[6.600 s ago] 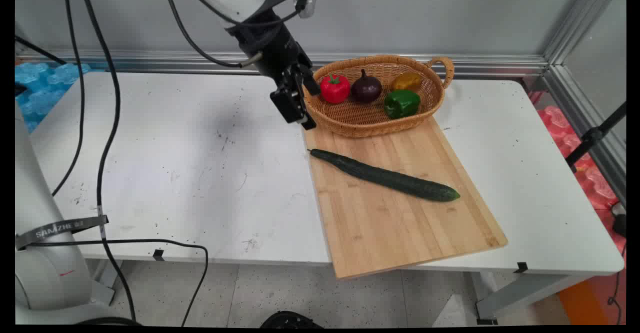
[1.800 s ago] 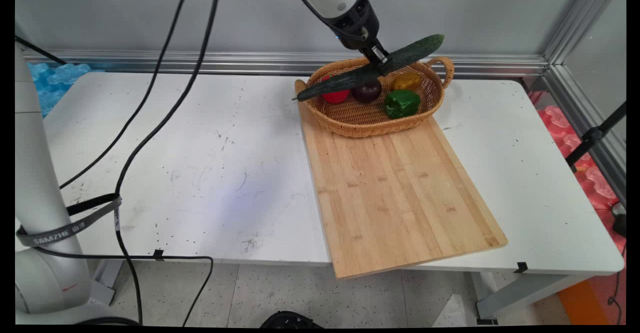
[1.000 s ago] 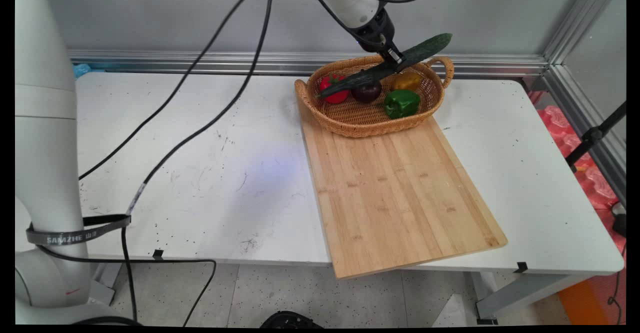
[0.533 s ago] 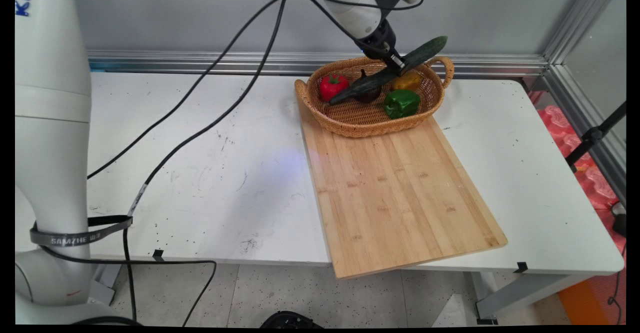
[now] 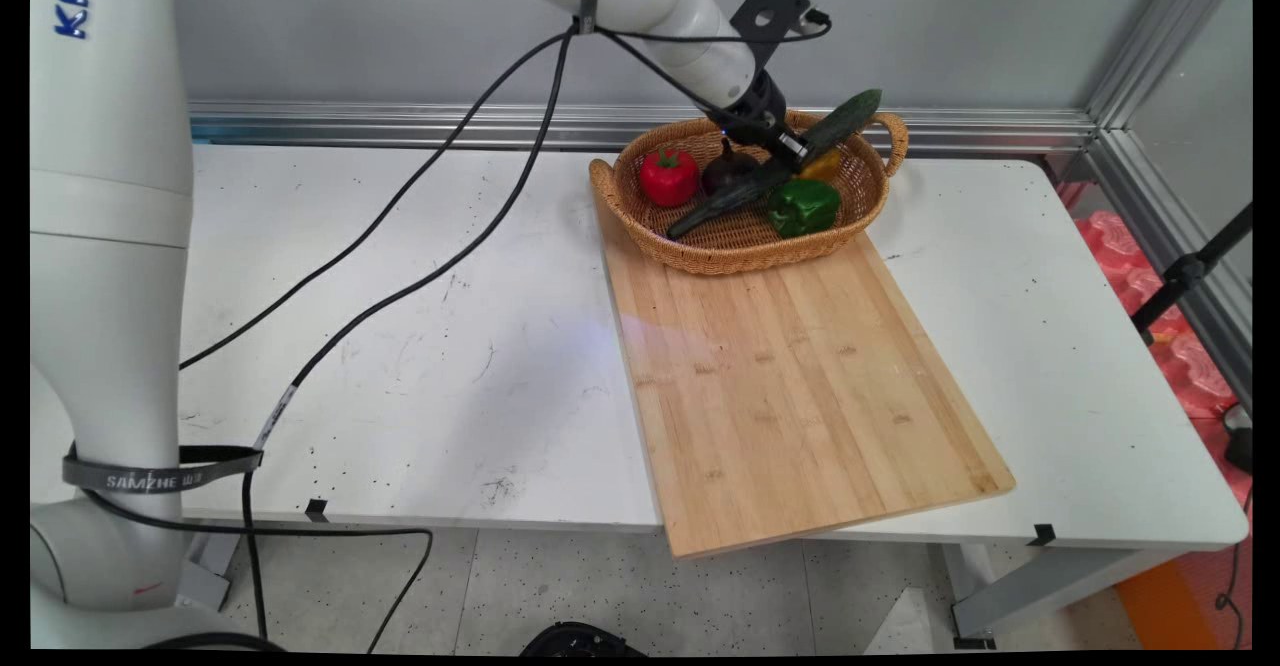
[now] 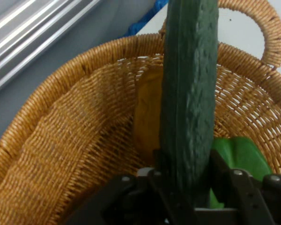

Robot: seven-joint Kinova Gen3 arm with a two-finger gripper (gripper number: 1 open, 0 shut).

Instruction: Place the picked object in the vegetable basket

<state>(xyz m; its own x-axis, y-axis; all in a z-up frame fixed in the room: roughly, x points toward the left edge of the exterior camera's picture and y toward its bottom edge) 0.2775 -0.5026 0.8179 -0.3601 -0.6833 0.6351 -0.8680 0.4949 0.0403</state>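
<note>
My gripper is shut on a long dark green cucumber, holding it near its middle. The cucumber slants across the wicker basket, low end down inside near the front wall, high end over the right handle. In the hand view the cucumber runs straight up from between my fingers, over the basket's wall. In the basket lie a red pepper, a dark purple onion, a yellow pepper and a green pepper. The yellow pepper and green pepper show beside the cucumber.
A bamboo cutting board lies bare in front of the basket on the white table. Black cables hang from the arm across the table's left half. A metal rail runs along the back wall.
The cucumber has left the cutting board and now hangs in my gripper. Over the last second I have lowered it, and its low end has gone down into the basket.
</note>
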